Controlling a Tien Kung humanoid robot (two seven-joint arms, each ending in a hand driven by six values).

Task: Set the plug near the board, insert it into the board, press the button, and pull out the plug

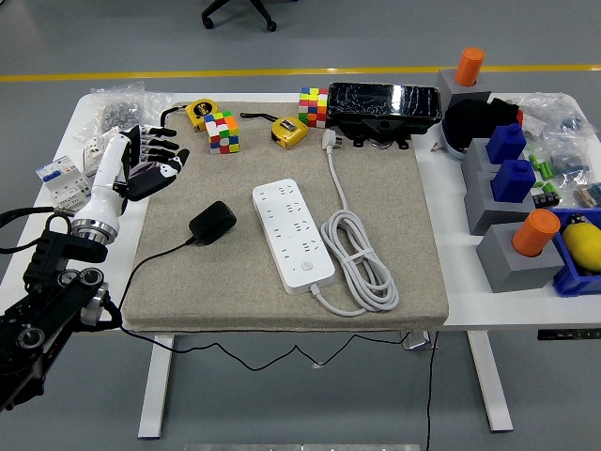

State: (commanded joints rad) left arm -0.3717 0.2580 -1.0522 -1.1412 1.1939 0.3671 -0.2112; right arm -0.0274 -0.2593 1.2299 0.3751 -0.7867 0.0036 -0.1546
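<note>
Beige cloth is covering the middle of the white desk [451,315], a mat [394,235] carrying the things I am working with. My left hand [150,162] is hovering over the mat's far left edge, its fingers [167,141] spread loose and gripping nothing. My right hand is not showing anywhere in the head view.

The black plug [213,223] is lying on the mat, near my left hand but apart from it, with its thin black cord [141,272] trailing off the mat's left side and hanging below the desk. The white board [292,235] is lying just to the plug's right, running from the mat's centre toward the near edge, its round button [306,267] sitting at the near end. The plug and board are not touching. The board's own white cable [362,258] is lying coiled just to its right and running up to a white connector [329,138] at the far side.

Along the mat's far edge two colourful cubes [223,131] and two yellow tape measures [289,131] are sitting, beside a black wrapped box [385,103]. On the desk's right side grey blocks [512,254] are holding orange cylinders [536,232] and blue pieces [515,178].
</note>
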